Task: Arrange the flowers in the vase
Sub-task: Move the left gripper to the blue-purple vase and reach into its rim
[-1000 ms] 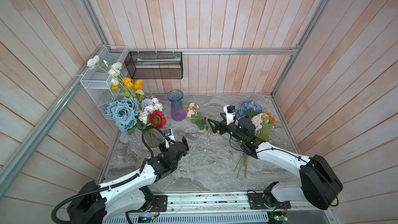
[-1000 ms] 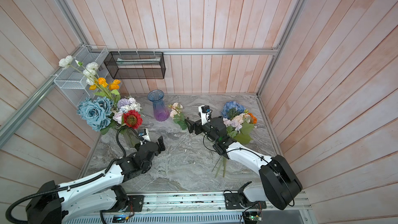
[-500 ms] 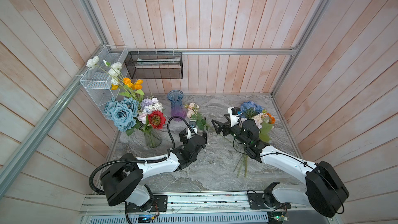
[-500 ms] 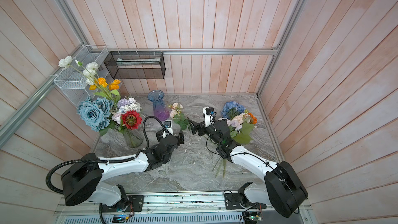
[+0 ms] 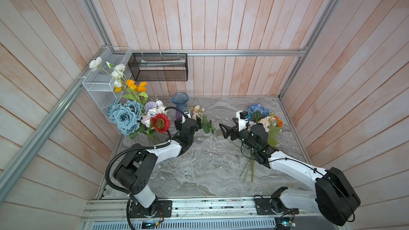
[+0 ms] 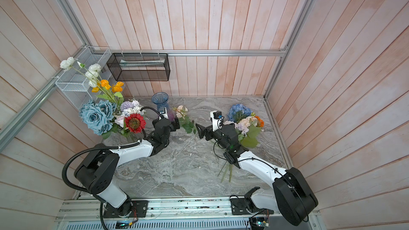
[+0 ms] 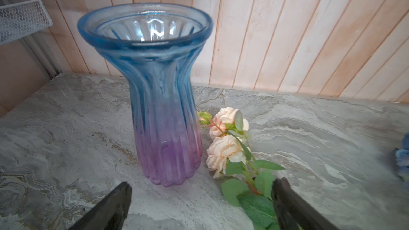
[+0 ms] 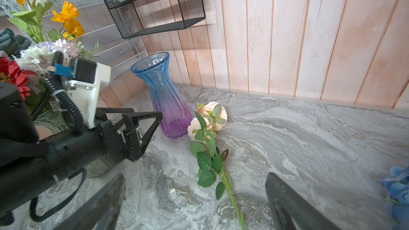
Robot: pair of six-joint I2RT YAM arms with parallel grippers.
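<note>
A ribbed glass vase [image 5: 180,104], blue at its flared rim and fading to purple at its fluted foot, stands upright and empty near the back of the grey, marble-veined worktop [image 5: 210,164]. Just beside its foot lies a spray of peach roses [image 5: 197,109], with ruffled blooms on a thin green stem with serrated leaves; the stem runs toward the front. The left gripper [image 5: 188,121] hovers low before the vase, its black jaws spread wide and holding nothing. In the left wrist view one finger [image 7: 287,204] stands just beside the spray's leaves. The right gripper [image 5: 224,131] points toward the same stem, its jaws likewise spread and empty. Under the right arm lies a loose bundle with a blue hydrangea [image 5: 257,109] and an orange sunflower [image 5: 278,121], its green stems fanned on the worktop. At far left a clear vase [image 5: 152,137] already holds dusty-blue roses [image 5: 124,118], a red sunflower [image 5: 161,123], lilac-white sprays [image 5: 155,106] and tall orange and white poppies [image 5: 132,85]. A white mesh basket [image 5: 98,82] and a black mesh basket [image 5: 158,67] hang on the plank wall
</note>
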